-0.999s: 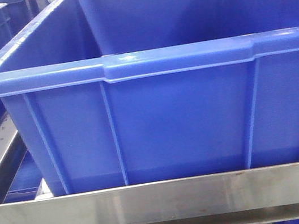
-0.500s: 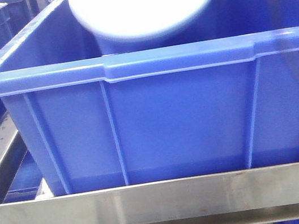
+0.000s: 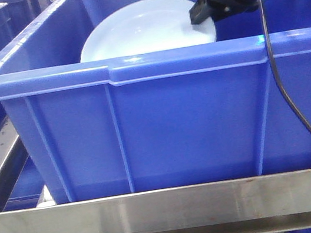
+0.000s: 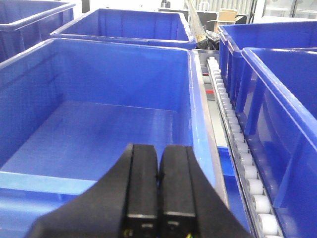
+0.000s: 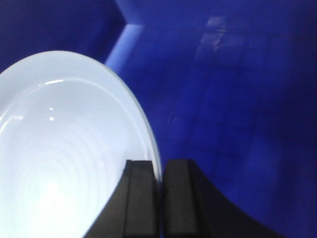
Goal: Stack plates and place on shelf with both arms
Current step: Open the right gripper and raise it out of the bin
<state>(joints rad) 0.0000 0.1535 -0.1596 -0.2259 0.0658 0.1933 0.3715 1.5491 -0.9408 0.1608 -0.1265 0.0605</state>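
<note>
One plate, pinched by the right hand, inside a crate.

Several blue plastic crates side by side, a white roller track between two, perhaps cardboard boxes beyond.

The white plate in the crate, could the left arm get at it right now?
Probably not directly: the left gripper hangs shut over an empty crate, while the plate sits in the right gripper.
</note>
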